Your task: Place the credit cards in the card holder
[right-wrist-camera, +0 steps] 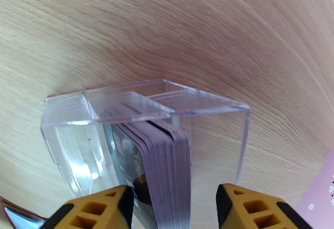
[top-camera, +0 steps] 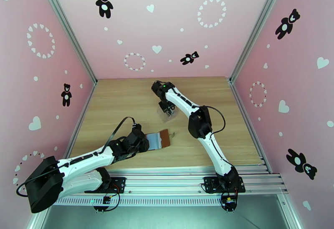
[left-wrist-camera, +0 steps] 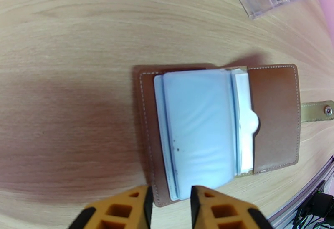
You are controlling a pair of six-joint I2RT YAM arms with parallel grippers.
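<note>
Right hand [right-wrist-camera: 172, 194] reaches down, wide, astride the credit cards [right-wrist-camera: 167, 163]; left hand [left-wrist-camera: 169, 193] narrow over card holder [left-wrist-camera: 275, 117]

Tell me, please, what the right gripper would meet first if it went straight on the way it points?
Most likely the stack of dark cards standing in the clear case; it sits between the right gripper's open fingers, though depth is hard to judge.

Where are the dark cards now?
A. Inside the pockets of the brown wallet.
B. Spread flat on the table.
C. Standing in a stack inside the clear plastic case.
C: the right wrist view shows the credit cards packed on edge inside the clear case, not in the card holder.
</note>
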